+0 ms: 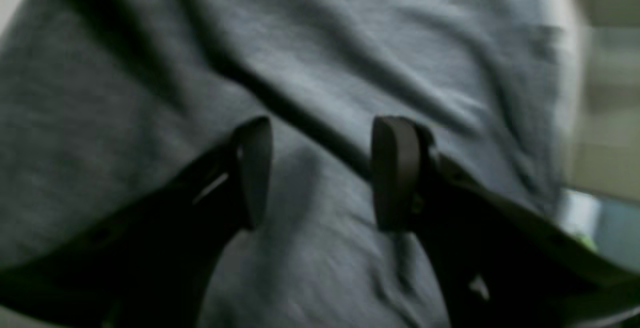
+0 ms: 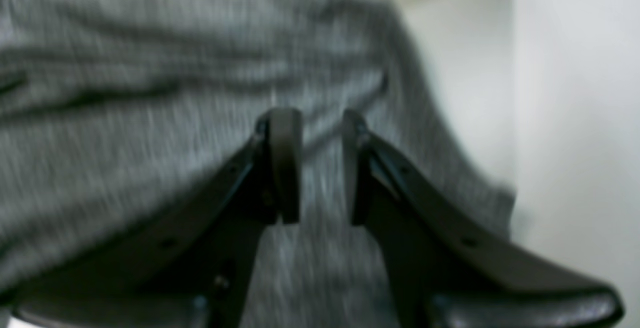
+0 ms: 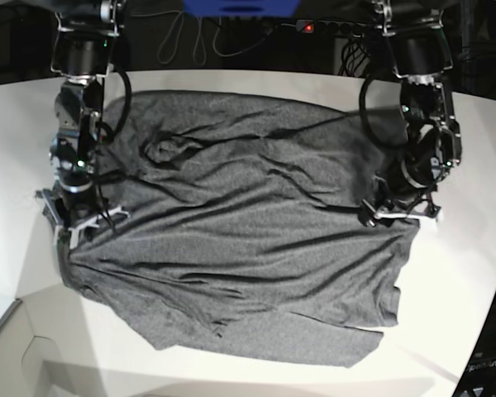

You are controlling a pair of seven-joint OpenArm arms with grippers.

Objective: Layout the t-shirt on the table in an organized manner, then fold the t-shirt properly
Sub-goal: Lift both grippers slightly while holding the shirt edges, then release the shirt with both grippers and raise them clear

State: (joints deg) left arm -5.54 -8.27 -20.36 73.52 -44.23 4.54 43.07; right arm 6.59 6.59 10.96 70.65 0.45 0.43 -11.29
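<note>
Both arms are black, jointed, with looping black cables and small green lights. The left gripper (image 1: 320,173) and right gripper (image 2: 322,165) have matte black curved fingers with flat rounded pads (image 1: 395,173) and small screw holes.

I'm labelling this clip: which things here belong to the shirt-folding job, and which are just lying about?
Job:
t-shirt
table
left end effector
right end effector

Just lying about:
cables behind the table
power strip with a red light
</note>
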